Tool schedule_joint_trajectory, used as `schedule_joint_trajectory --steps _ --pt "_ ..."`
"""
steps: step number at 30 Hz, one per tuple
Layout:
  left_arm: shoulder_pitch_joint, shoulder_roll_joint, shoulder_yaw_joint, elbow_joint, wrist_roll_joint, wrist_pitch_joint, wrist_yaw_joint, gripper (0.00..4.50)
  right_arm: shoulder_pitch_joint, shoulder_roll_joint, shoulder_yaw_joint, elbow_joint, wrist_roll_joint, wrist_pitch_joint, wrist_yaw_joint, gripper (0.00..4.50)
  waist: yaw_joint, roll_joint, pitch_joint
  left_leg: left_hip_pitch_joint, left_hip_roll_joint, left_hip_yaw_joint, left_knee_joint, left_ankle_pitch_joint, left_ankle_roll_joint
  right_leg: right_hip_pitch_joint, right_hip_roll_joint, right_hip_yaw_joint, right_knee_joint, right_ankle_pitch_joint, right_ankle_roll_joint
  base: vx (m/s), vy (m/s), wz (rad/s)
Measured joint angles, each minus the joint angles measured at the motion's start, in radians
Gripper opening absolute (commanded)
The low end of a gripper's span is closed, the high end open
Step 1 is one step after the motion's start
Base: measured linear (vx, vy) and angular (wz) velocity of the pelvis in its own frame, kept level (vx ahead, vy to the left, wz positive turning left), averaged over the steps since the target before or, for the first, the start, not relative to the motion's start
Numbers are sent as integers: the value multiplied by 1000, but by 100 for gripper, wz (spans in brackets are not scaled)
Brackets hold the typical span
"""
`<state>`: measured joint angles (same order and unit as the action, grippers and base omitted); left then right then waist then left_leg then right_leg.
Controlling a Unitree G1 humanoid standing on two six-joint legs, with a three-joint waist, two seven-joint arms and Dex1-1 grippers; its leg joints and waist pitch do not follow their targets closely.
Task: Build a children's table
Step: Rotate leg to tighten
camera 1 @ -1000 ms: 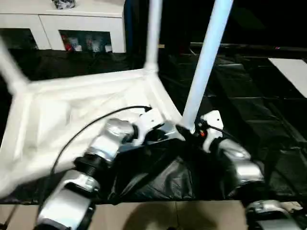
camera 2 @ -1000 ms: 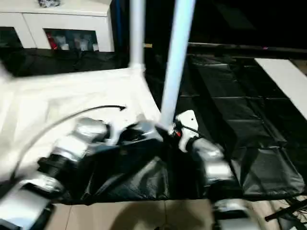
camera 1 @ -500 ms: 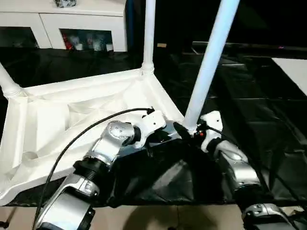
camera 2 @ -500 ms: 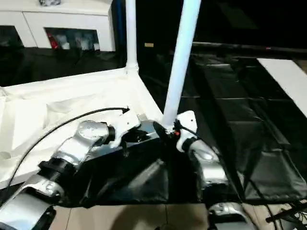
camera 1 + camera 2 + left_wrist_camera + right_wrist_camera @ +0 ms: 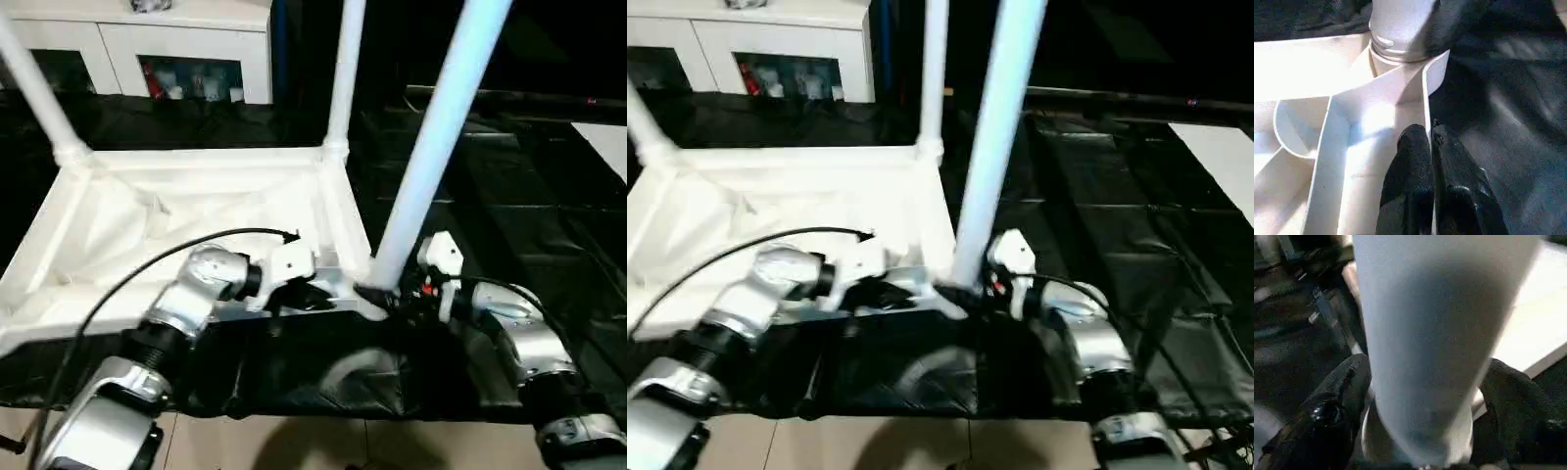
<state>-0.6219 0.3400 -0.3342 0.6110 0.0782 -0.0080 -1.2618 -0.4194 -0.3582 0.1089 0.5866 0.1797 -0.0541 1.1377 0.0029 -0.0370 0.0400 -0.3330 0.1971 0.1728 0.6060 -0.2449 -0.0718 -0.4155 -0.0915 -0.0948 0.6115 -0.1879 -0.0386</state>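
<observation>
The children's table lies upside down, its white ribbed top [image 5: 196, 206] on a black sheet. Three legs stand in corner sockets: far left [image 5: 39, 88], far right [image 5: 343, 78], and the near right leg [image 5: 431, 147] rising close in front of me. My left gripper [image 5: 328, 294] is shut on the thin rim wall of the top [image 5: 1425, 98], just beside the near right socket. My right gripper [image 5: 387, 297] sits at the base of the near right leg [image 5: 1425, 333], one finger [image 5: 1337, 401] on each side, pressed against it.
A black sheet [image 5: 509, 176] covers the work surface around the top. A white cabinet [image 5: 186, 39] stands at the back left, and a white panel [image 5: 607, 147] lies at the far right. The sheet's near edge drops to a pale floor [image 5: 294, 446]. A black cable [image 5: 147, 264] loops over my left forearm.
The whole view has shifted and more of the far left leg now shows. My right forearm has swung slightly further right. Both grippers stay at the near right corner.
</observation>
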Motion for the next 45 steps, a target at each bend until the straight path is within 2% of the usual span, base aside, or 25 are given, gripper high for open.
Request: schedule_joint_trajectory --steps 3,5,9,19,20,21,23,24,29,45 --pt "0 16 1 0 -7 -4 -26 0 -4 -18 15 0 4 22 50 328 -1 -2 1 0 0 0 0 0 0 0 0 0 0 0 0 0 0 0" --pt "0 23 1 1 -10 -10 -41 0 -8 -18 18 0 6 29 67 298 0 -4 2 0 1 0 0 0 0 0 0 0 1 0 0 0 0 0" --pt "-1 34 1 4 -16 -18 -61 0 -16 -18 25 0 10 41 91 269 1 -4 2 0 1 0 0 0 0 0 0 0 1 0 0 0 0 0" --pt "-1 39 1 4 -22 -21 -67 0 -18 -16 28 0 16 48 91 259 1 -7 4 0 1 1 0 0 -1 -1 0 0 2 0 0 0 0 0" --pt "-1 39 1 4 -22 -21 -67 0 -18 -16 27 -1 20 56 92 314 1 -7 4 0 1 1 1 0 -1 -1 0 0 3 0 0 0 0 0" --pt "-1 39 1 4 -23 -21 -67 0 -18 -16 26 -5 21 70 92 328 1 -7 4 0 1 1 1 1 -1 -1 0 0 3 0 0 0 0 0" --pt "-1 39 1 5 -23 -21 -69 0 -18 -16 18 -13 27 84 92 328 2 -7 4 0 1 1 1 1 -1 -1 0 0 3 0 0 0 0 0" --pt "-1 40 1 5 -23 -21 -72 0 -22 -17 16 -15 29 85 92 345 2 -7 4 0 1 1 1 1 -1 -1 0 0 3 0 0 0 0 0" --pt "-7 41 1 21 -24 -32 -77 0 -45 -17 17 -18 19 40 83 356 2 -7 4 0 1 1 1 1 -2 -1 0 0 4 0 0 0 0 0" --pt "-11 40 0 32 -24 -38 -77 0 -45 -17 21 -25 38 81 134 208 3 -7 4 0 2 1 4 1 -2 -1 1 0 6 0 0 0 0 0"
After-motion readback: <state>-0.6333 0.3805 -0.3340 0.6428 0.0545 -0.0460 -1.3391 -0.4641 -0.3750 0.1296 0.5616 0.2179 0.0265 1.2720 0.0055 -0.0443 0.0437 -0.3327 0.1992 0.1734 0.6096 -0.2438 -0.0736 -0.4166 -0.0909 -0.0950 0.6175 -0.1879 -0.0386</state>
